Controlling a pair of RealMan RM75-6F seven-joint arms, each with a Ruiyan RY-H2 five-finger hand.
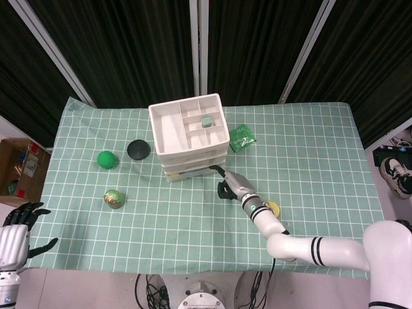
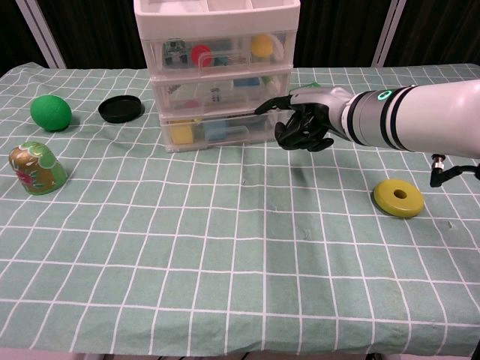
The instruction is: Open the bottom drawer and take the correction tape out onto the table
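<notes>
bare cloth in front of drawer unit (image 2: 217, 75), yellow ring (image 2: 399, 198) at right, green figurine (image 2: 34, 169) far left
</notes>
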